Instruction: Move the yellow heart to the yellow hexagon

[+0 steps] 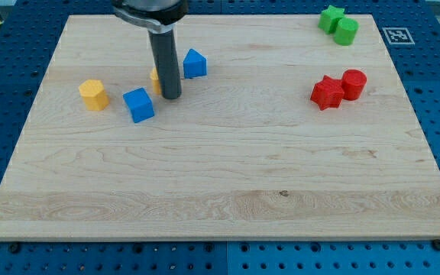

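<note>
One small, light, rigid piece is what you are handling — the yellow heart (155,79) will likely slide easily on the table (220,191) and spin if nudged off-centre, so you cannot grip it; press its right-hand face. You have no claw here, only my tip (172,96), touching or just beside the heart's right. Mostly hidden behind the rod, it shows as a yellow sliver in the upper left, the yellow hexagon (93,95) further left, a blue block (139,105) between.
</note>
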Motion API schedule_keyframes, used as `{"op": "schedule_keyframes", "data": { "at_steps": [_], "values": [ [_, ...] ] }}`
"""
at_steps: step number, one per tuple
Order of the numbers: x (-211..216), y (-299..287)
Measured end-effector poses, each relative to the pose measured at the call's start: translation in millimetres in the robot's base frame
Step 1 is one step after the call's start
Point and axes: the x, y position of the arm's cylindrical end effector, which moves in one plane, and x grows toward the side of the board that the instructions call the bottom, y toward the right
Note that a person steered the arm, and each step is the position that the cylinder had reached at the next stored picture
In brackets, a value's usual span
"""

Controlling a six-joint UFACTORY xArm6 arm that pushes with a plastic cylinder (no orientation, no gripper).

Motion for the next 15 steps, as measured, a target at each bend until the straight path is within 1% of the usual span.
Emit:
{"op": "schedule_keyframes", "data": {
  "at_steps": [1,2,3,4,5,6,7,8,10,11,12,14,15],
  "values": [
    [-9.7,18.7],
    [-43.1,18.0],
    [-59.6,4.4],
    [-60.1,1.7],
    [-58.8,4.3],
    [-42.2,10.0],
    [-34.6,9.4],
    [-34.6,2.6],
    [-25.6,-45.4],
    [-24.0,-53.4],
    [-24.0,-53.4],
    [-6.5,-53.3],
    [-5.4,-53.3]
  ]
}}
